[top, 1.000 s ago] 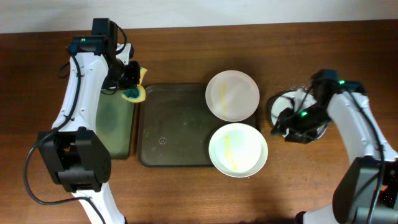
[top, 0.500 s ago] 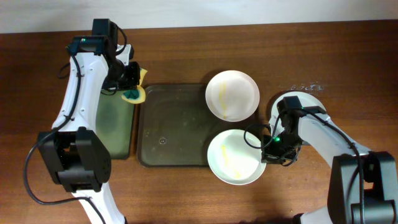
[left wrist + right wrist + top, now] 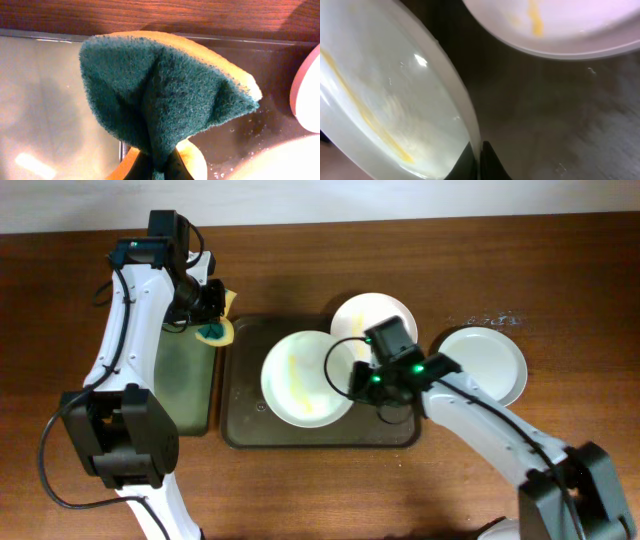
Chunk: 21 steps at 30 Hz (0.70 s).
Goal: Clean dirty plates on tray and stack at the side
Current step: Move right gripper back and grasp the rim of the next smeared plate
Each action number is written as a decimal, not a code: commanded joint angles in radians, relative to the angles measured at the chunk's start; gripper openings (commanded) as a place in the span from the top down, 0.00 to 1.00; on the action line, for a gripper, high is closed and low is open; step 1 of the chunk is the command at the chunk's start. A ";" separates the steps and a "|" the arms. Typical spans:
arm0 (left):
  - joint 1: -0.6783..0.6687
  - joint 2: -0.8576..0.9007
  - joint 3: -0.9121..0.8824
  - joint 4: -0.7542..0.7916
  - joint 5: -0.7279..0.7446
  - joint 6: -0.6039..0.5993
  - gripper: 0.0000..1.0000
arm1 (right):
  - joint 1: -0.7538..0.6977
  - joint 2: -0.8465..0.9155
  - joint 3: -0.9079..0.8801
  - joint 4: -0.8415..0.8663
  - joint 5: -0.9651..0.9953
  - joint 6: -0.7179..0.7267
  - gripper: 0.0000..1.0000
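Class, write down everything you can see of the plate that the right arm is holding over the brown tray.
The plate is round, white and shallow, glossy like glazed ceramic, with yellowish smears streaked across its face. It is face up over the middle of the dark brown tray; it is lifted, not resting there. The right hand pinches its rim, one finger on each side. A second smeared plate lies close behind it.

No readable text, labels or numbers.
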 commanded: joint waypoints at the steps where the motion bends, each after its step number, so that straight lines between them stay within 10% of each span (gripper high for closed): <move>1: 0.003 -0.002 0.023 0.000 0.000 0.017 1.00 | 0.098 0.111 0.012 0.120 0.110 0.161 0.96; 7: 0.003 -0.002 0.023 0.006 0.000 0.017 1.00 | 0.150 0.224 0.013 0.176 0.098 0.181 0.90; 11: 0.003 -0.002 0.023 0.015 0.000 0.017 1.00 | 0.128 0.224 0.122 0.034 0.091 -0.060 0.72; 21: 0.003 -0.002 0.023 0.019 0.000 0.017 1.00 | 0.102 0.306 0.208 -0.003 0.097 -0.365 0.70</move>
